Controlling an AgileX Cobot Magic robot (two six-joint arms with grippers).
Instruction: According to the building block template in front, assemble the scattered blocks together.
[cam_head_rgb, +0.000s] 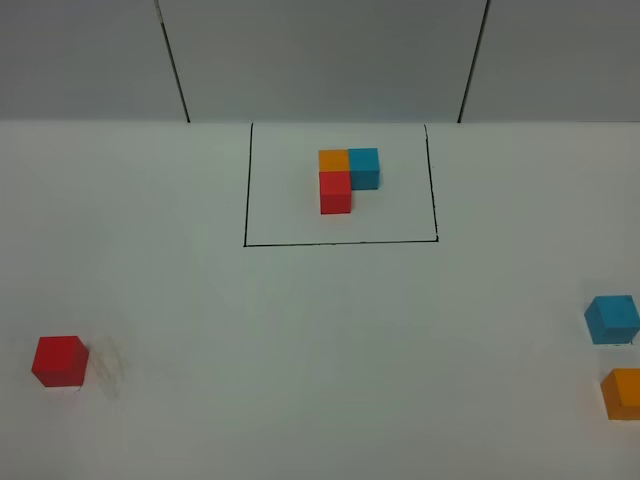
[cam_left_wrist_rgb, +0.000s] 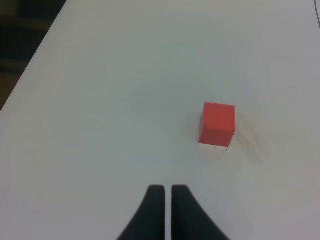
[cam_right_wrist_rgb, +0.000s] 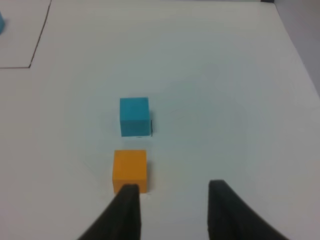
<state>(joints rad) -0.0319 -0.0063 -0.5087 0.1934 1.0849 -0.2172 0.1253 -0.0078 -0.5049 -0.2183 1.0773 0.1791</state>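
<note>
The left claw was closed tight on nothing above the white bench. The red cube sat ahead of it and off to one side, well apart. The right claw stood partly open and empty. The orange cube lay just ahead of one finger's tip, outside the gap, and the blue cube sat just beyond the orange one. The template, an orange-blue-red L inside its black frame, lay far ahead of both claws.
</note>
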